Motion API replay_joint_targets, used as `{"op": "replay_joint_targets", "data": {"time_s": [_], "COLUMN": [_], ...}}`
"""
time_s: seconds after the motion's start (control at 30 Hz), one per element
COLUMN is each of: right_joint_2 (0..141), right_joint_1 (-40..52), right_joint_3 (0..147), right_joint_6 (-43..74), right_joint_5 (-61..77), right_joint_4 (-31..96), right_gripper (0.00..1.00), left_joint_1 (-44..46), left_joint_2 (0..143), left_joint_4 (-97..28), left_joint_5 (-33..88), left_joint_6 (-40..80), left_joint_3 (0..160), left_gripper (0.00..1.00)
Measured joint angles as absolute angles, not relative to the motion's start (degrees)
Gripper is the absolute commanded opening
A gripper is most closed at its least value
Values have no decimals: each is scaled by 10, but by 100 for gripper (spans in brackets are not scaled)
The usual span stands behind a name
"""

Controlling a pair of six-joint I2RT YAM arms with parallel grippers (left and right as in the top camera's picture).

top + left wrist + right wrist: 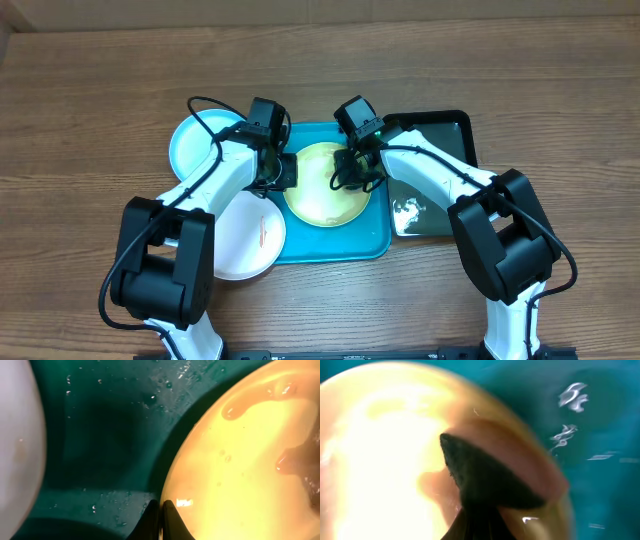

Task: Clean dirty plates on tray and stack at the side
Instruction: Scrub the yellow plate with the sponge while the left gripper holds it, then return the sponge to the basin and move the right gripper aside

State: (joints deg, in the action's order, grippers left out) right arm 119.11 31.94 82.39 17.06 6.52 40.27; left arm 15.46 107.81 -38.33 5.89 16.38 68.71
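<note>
Overhead, the turquoise tray [375, 240] sits mid-table, a smooth plastic rectangle with rounded corners and a raised rim. Inside the tray, toward its far half, lies the round yellow-green plate [315, 200]. The light blue plate [190, 150] rests off the tray's far-left corner. The white plate [245, 240], marked with a thin orange-red streak, lies against the tray's near-left side. A glossy black tray [445, 135], narrower, lies just right of the turquoise one on the wood-grain table [100, 100].

The left gripper [283, 172] is over the tray's left part, at the yellow-green plate's left edge. In the left wrist view its two dark fingertips [167, 520] are pressed together right at that plate's rim. Whether the rim is nipped between them cannot be told. The tray floor there is beaded with water droplets, and the plate's surface is wet and shiny, with amber pools.

The right gripper [352, 172] is over the tray's middle, on the plate's right part. The right wrist view is blurred, but its fingers are closed on a dark, rough-edged wedge of scrubbing pad [485, 480], which lies on the plate's glossy face.
</note>
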Motion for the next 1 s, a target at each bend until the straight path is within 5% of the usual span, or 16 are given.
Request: {"op": "replay_joint_targets", "data": {"time_s": [0.53, 1.0], "right_joint_2": [1124, 1029], "right_joint_1": [248, 98], "right_joint_3": [918, 897], "right_joint_6": [102, 89], "right_joint_5": [325, 76], "right_joint_4": [529, 728], "right_gripper": [4, 4], "left_joint_1": [153, 153], "left_joint_2": [1078, 1078], "left_joint_4": [-383, -382], "left_joint_5": [58, 58], "left_joint_6": [164, 164], "left_joint_3": [687, 687], "left_gripper": [4, 4]}}
